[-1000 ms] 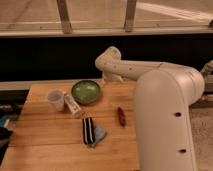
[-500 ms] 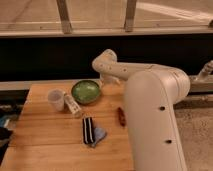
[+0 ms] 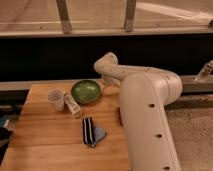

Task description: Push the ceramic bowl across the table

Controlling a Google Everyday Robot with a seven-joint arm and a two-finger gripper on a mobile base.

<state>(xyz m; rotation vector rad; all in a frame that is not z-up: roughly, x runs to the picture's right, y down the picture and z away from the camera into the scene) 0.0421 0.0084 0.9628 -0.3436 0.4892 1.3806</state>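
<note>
The green ceramic bowl [image 3: 85, 91] sits upright at the back of the wooden table [image 3: 45, 150], near its far edge. My white arm [image 3: 145, 110] reaches in from the right and bends at an elbow behind the bowl. My gripper [image 3: 104, 82] hangs down just right of the bowl's right rim. I cannot tell whether it touches the rim.
A translucent white cup [image 3: 56, 99] stands left of the bowl. A small white bottle [image 3: 73, 106] lies beside the cup. A dark striped object [image 3: 88, 131] with a blue cloth [image 3: 99, 135] lies mid-table. A dark wall and window frame run behind the table.
My arm has swung left and lower, toward the table. It now covers the table's right side and hides the small brown object there. The bowl has not visibly moved.
</note>
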